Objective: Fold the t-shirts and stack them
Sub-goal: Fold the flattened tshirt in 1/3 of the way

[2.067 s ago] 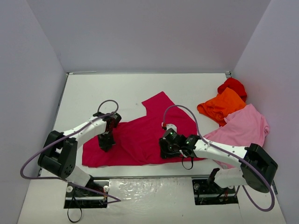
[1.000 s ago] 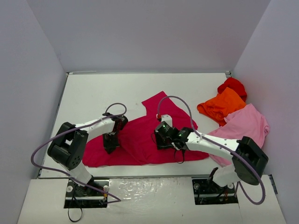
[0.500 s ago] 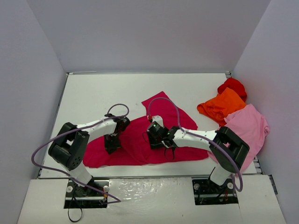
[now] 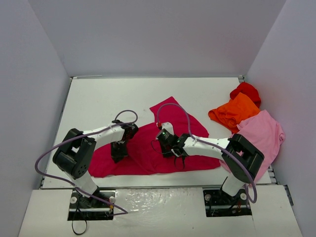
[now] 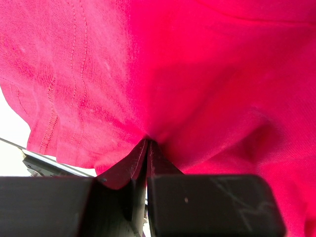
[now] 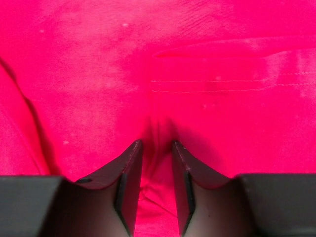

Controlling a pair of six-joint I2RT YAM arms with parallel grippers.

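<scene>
The crimson-magenta t-shirt [image 4: 145, 154] lies spread and rumpled on the white table, near the front middle. My left gripper [image 4: 118, 151] stands on its left part, and in the left wrist view the left gripper [image 5: 148, 143] is shut on a pinched fold of the crimson-magenta t-shirt [image 5: 197, 74]. My right gripper [image 4: 165, 143] stands on the shirt's middle. In the right wrist view the right gripper [image 6: 157, 144] has its jaws narrowly apart with a ridge of the crimson-magenta t-shirt [image 6: 197, 49] lying loose between them.
The light pink t-shirt [image 4: 256, 136], the orange t-shirt [image 4: 234, 112] and the red t-shirt [image 4: 246, 91] lie heaped at the right edge. Bare white table [image 4: 108, 98] lies behind and to the left. Grey walls close three sides.
My right gripper has moved left and a little back, from the shirt's right part to its middle. My left gripper has shifted slightly right. The shirt's left edge has drawn inward.
</scene>
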